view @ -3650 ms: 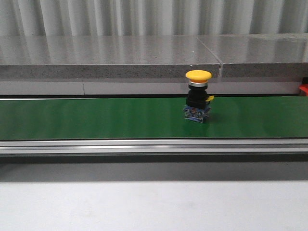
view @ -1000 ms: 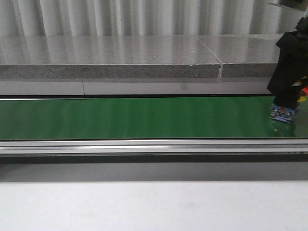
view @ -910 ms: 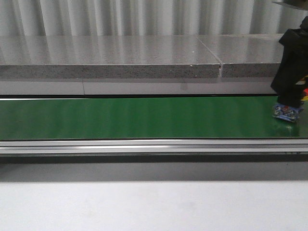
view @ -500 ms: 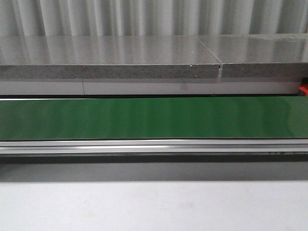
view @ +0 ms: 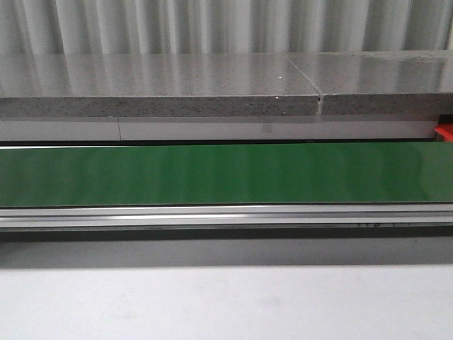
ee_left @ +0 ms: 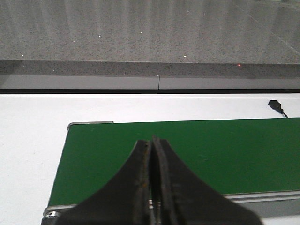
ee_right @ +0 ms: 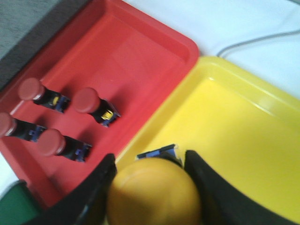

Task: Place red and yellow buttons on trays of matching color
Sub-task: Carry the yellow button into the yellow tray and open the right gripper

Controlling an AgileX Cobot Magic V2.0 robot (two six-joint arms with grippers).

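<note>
The right gripper (ee_right: 150, 187) shows only in its own wrist view, where its two dark fingers (ee_right: 96, 197) stand apart on either side of the yellow button (ee_right: 152, 192) and press against its domed cap, so the button is clamped between them. A bit of the button's blue and black base shows just beyond the cap. The gripper hangs above the yellow tray (ee_right: 234, 140), close to the wall that this tray shares with the red tray (ee_right: 136, 51) lying beside it; the button's base is well clear of the tray floor. The yellow tray's floor shows bare in the part that is visible.

In the red tray stand four red buttons (ee_right: 91, 105) upright, gathered in the part near the gripper, each with a round red cap and a dark body with blue or yellow details. A thin cable (ee_right: 262, 40) runs over the pale tabletop (ee_right: 243, 18) beyond the trays.

The left gripper (ee_left: 151, 187) is seen in the left wrist view with its fingers (ee_left: 136, 183) pressed together along their length, nothing between them. It is held above the end of the green conveyor belt (ee_left: 187, 150), pointing toward the grey stone ledge (ee_left: 150, 33).

In the front view neither arm appears; a sliver of the red tray peeks in at the right edge.
</note>
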